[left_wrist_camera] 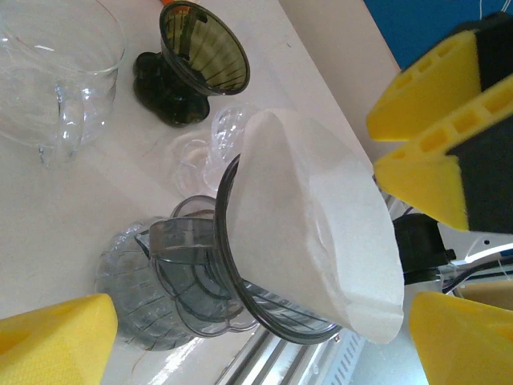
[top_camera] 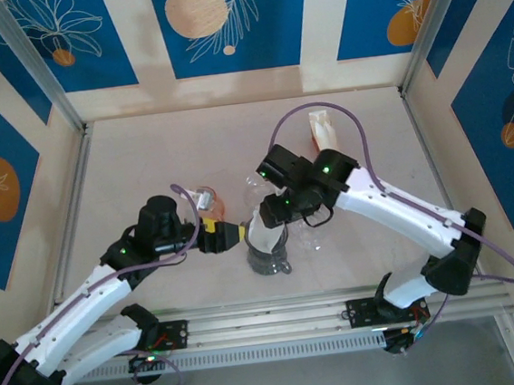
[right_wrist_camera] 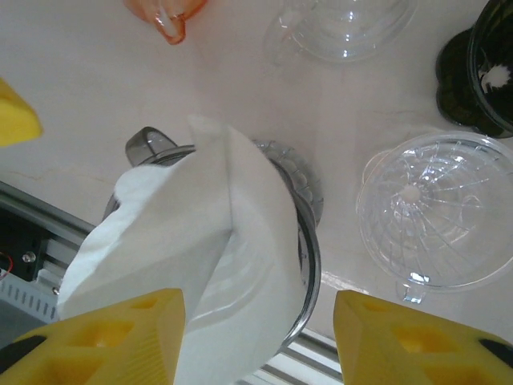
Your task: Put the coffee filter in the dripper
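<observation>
I see the white paper filter (right_wrist_camera: 200, 233) sitting in the smoky grey dripper (top_camera: 268, 257) near the lower middle of the overhead frame. It is not seated flat. It leans to one side, one flap is folded across its mouth, and its top edge stands well above the dripper's rim.

My right gripper (top_camera: 268, 217) hangs over it with the jaws partly open. On the right wrist camera its yellow fingers (right_wrist_camera: 120, 337) fill the bottom corners, and the filter's lower edge lies against the left-hand one. I can't tell whether it presses there, and nothing is pinched.

My left gripper (top_camera: 232, 236) points at the dripper from the left of the overhead frame, just beside it. Its jaws are wide apart and hold nothing. Its fingers (left_wrist_camera: 56, 345) sit in the bottom corners of the left wrist frame.

On the table (right_wrist_camera: 80, 96) behind, a dark dripper (left_wrist_camera: 196, 60) stands upper middle in that frame, near a clear glass jug (left_wrist_camera: 56, 72) at upper left.
</observation>
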Motion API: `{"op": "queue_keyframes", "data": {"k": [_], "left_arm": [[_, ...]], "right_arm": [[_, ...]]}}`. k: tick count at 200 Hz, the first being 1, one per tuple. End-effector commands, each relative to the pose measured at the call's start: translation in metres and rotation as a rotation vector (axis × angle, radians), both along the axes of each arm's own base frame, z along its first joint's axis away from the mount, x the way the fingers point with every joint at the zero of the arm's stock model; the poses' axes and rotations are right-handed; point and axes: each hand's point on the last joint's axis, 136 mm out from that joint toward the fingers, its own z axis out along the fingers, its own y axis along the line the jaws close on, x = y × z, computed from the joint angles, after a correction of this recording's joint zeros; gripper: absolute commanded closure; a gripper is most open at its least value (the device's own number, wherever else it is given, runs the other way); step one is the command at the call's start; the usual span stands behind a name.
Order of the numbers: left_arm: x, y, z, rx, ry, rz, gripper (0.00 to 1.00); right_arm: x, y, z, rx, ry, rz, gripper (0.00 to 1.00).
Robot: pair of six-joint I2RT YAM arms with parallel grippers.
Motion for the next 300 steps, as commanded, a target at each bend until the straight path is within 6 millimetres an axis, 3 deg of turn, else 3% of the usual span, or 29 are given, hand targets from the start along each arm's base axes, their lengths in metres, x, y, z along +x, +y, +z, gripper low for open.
{"op": "queue_keyframes", "data": {"k": [1,46,117,233,272,300], "left_arm": [[0.002,-0.005,0.019,0.005,-0.055,-0.022,0.07],[0.005,-0.018,0.007,0.112,-0.061,-0.043,0.14],[0.012,-0.020,-0.021,0.207,-0.022,-0.014,0.21],[0.014,-0.019,-0.022,0.194,-0.005,0.017,0.23],[0.010,-0.022,-0.012,0.160,-0.018,-0.009,0.14],[0.010,-0.023,-0.012,0.151,-0.019,-0.013,0.13]], "right_arm": [[0.002,0.002,0.001,0.038,-0.046,-0.059,0.47],[-0.008,-0.003,-0.017,0.051,-0.026,-0.088,0.50],[-0.011,-0.010,-0.017,0.027,-0.078,-0.077,0.52],[-0.013,-0.002,-0.028,-0.057,-0.120,0.012,0.98],[-0.009,0.001,-0.027,-0.130,-0.164,0.060,1.00],[-0.005,0.004,-0.027,-0.163,-0.184,0.083,1.00]]}}
